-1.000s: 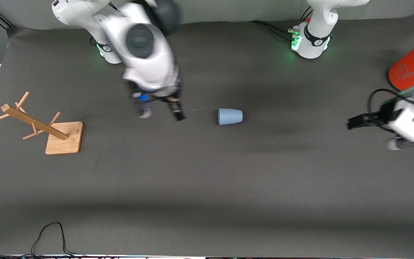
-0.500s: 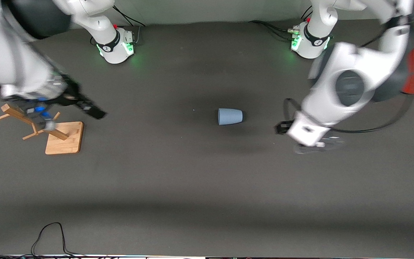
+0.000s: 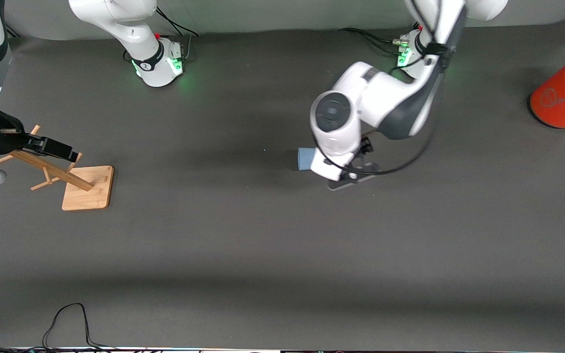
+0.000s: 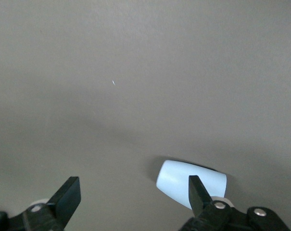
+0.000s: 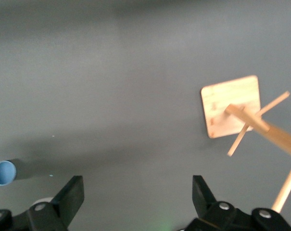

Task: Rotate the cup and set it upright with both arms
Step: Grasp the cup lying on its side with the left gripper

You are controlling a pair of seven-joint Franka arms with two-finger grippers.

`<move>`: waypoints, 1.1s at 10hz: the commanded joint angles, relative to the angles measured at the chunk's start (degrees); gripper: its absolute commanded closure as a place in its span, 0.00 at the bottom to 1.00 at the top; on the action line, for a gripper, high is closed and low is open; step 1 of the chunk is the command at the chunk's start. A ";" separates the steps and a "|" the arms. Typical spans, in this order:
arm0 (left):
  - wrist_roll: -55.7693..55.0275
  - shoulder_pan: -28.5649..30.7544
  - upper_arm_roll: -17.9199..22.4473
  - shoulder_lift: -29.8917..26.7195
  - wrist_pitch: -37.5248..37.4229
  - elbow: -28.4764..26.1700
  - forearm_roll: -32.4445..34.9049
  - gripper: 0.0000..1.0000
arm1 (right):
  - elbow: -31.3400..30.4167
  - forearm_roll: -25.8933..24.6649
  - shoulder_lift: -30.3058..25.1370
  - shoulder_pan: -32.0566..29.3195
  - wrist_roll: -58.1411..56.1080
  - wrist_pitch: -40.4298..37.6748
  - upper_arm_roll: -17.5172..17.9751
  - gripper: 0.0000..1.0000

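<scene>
Swinging in fast, our left arm has crossed from the orange can's end of the table to the middle, and its left gripper now hangs right over the cup, where half a second ago it was well short of it. We see in the left wrist view the fingers spread wide, the cup lying on its side on the dark table with one finger just in front of it and nothing gripped. In the front view only the cup's end toward the right arm's side peeks out from under the white wrist; the cup itself has not shifted from where it lay. Our right arm, meanwhile, has pulled farther out toward its own end of the table, and the right gripper hangs over the wooden rack, its fingers wide apart and empty. From the right wrist view we catch the rack's square base and, off at the edge, the cup's open mouth. Well apart from all this, the orange can stands at the left arm's end.
</scene>
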 commanded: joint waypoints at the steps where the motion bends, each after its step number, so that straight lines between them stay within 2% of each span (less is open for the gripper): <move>1: -8.02 -6.26 1.14 5.12 -0.64 2.99 3.50 0.00 | -1.53 -1.73 -1.29 0.06 -6.25 1.84 0.41 0.00; 5: -14.98 -11.38 1.23 16.28 -1.17 12.38 6.49 0.00 | -1.62 -1.82 -1.38 0.06 -6.36 1.75 -0.99 0.00; 11: -15.09 -14.63 1.14 20.43 -1.52 12.85 8.52 0.00 | -1.71 -1.82 -1.38 0.06 -10.13 1.84 -1.61 0.00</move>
